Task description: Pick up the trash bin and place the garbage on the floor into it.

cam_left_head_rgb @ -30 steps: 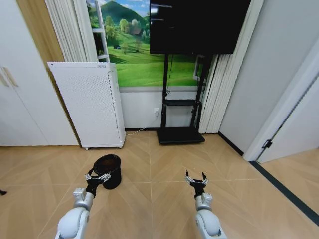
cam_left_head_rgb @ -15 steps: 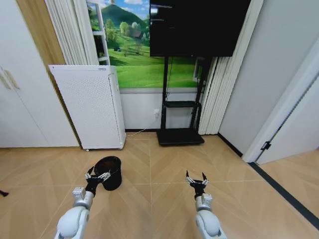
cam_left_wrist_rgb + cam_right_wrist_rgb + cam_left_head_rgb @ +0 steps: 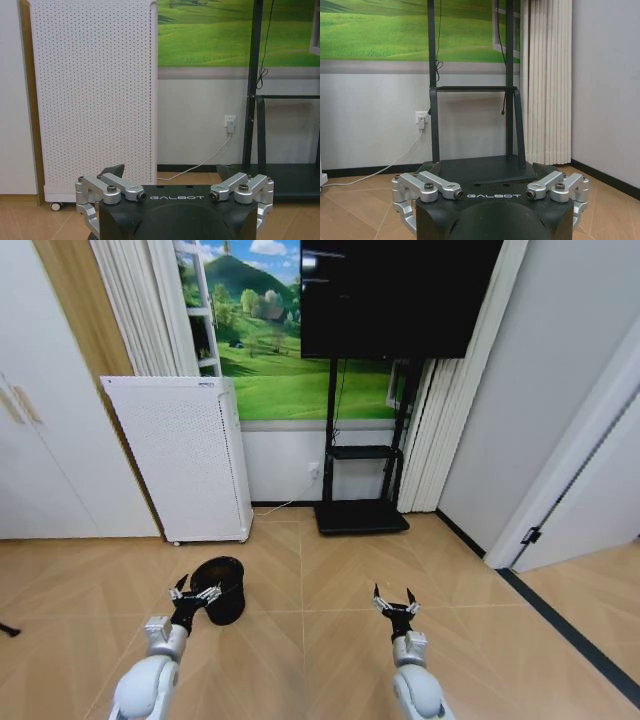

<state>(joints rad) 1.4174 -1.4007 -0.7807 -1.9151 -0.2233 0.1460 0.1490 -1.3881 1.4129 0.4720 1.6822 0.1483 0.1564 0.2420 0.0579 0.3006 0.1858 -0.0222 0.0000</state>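
The trash bin (image 3: pixel 224 590), a small round black wastebasket, stands upright on the floor (image 3: pixel 320 590) of tan herringbone wood. My left gripper (image 3: pixel 196 594) hangs open just on my side of the bin and overlaps its left wall in the head view. In the left wrist view the left gripper (image 3: pixel 171 172) has its fingers spread with nothing between them. My right gripper (image 3: pixel 395 602) is open over bare floor, well to the right of the bin, and the right gripper (image 3: pixel 485 170) holds nothing. The garbage is out of view.
A tall white perforated appliance (image 3: pixel 182 455) stands behind the bin against the wall. The black TV stand (image 3: pixel 362 512) with its screen is at the back centre, and curtains (image 3: pixel 430 430) hang to its right. A dark floor strip (image 3: pixel 570 625) runs along the right.
The whole picture has shifted slightly as the camera moved, and the bin looks about the same size. Both grippers hold the same pose, open.
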